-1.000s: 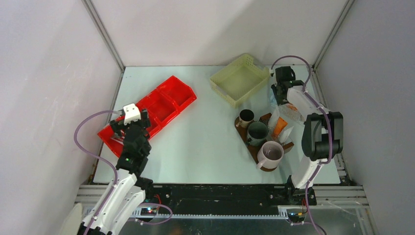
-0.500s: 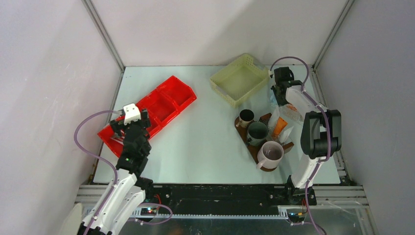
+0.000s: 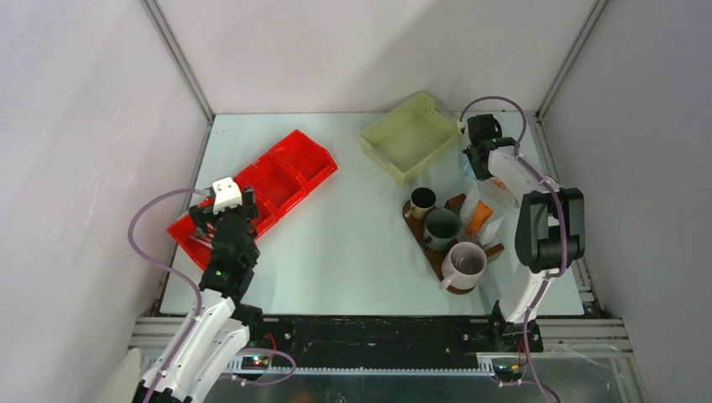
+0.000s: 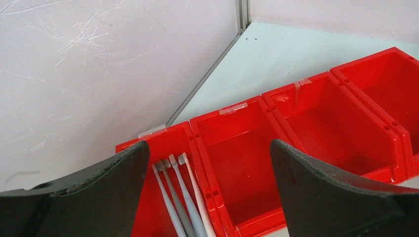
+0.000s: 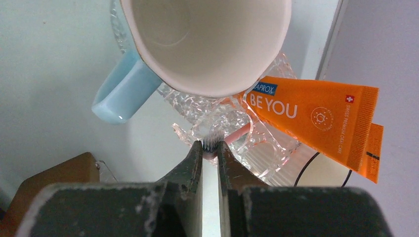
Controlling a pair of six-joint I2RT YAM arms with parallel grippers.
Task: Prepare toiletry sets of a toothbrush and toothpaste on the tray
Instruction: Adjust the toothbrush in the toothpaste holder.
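My right gripper [image 5: 211,144] is at the back right of the table, shut on the bristled head of a toothbrush [image 5: 213,139]. That head lies on a clear glass dish [image 5: 257,148] beside an orange toothpaste tube [image 5: 316,118]. The dark wooden tray [image 3: 437,256] holds a small brown mug [image 3: 422,201], a dark green mug [image 3: 442,227] and a mauve mug [image 3: 464,264], with another orange tube [image 3: 480,217] beside them. My left gripper [image 4: 207,148] hangs open above the red bin [image 4: 232,163]. Several pale toothbrushes [image 4: 185,197] lie in its end compartment.
A light blue mug [image 5: 197,44] with a cream inside stands on the glass dish just beyond my right fingertips. A pale yellow mesh basket [image 3: 411,134] sits at the back, left of the right arm. The enclosure's right wall is close to the dish.
The right jaws have narrowed onto the toothbrush head, and the right wrist has crept slightly back and left. The left arm has not moved.
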